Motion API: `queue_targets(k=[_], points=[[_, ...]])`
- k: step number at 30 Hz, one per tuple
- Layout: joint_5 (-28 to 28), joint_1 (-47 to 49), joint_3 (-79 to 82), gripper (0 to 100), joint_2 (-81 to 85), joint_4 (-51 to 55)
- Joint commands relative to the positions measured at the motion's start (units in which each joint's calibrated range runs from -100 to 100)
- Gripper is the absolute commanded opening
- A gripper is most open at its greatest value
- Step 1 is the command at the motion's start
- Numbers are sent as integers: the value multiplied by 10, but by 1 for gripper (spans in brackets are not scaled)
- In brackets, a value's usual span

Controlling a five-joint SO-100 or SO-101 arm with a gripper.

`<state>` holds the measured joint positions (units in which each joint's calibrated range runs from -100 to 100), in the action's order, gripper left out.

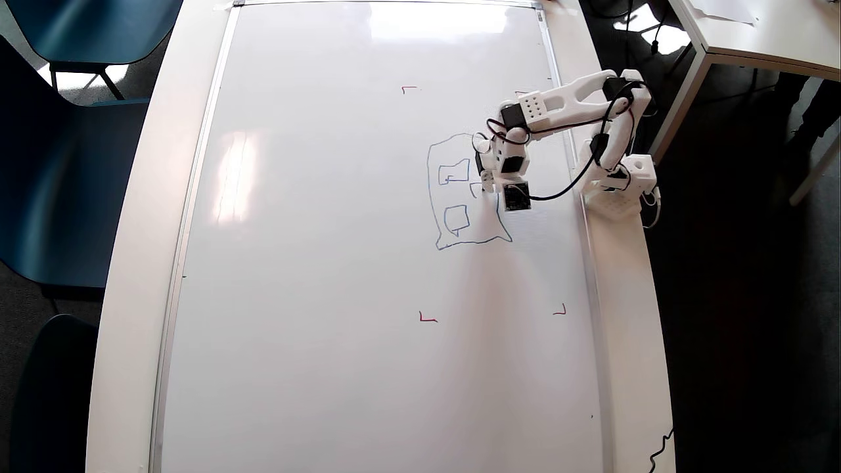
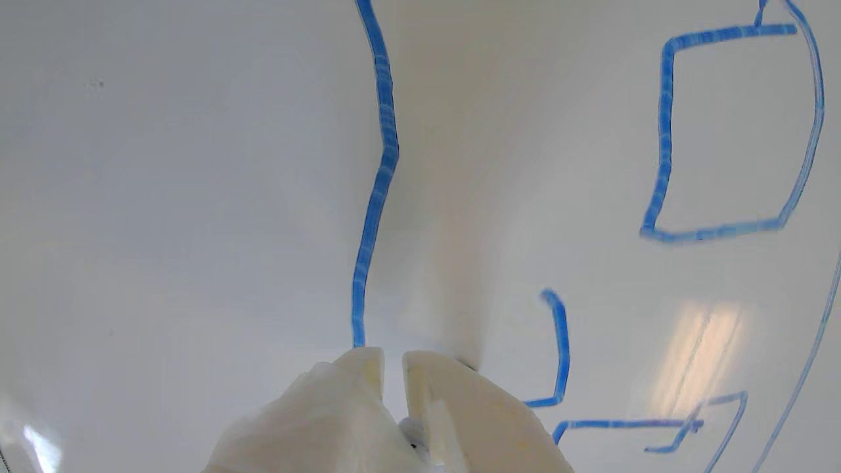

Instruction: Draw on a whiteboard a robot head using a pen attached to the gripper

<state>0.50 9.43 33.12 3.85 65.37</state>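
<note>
Hidden: the pen is scarcely seen; in the wrist view only a small pale piece with a dark dot is glimpsed low between the claw halves, and it cannot be told whether that is the pen. Its tip and its contact with the board are not shown in either view.
Cut off: the whiteboard is cropped at the bottom of the overhead view; in the wrist view only a glossy patch of it is seen.
Covered: the right side of the robot head is overlapped by the arm in the overhead view, so part of the outline there is concealed.
Drawing: a wobbly blue outline is seen right of the board's centre, between the red corner marks; two small squares are enclosed, and a shorter unfinished stroke lies just beside the gripper. In the wrist view one long outline stroke, a closed square and a hooked stroke are seen.
Arm pose: the base block is seated on the white tabletop rim at the board's right edge; the arm is folded back and then reached leftward over the frame, with the wrist turned downward.
Gripper: the gripper is held low over the drawing's right edge; in the wrist view its fingers are seen close together with a narrow slit between them. Whether anything is clamped there cannot be told.
</note>
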Motion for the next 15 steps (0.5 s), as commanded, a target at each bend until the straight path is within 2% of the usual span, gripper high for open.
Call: queue_targets(k=[1, 15], points=[[-1, 22, 2, 2, -3, 5], [-1, 27, -7, 2, -10, -34]])
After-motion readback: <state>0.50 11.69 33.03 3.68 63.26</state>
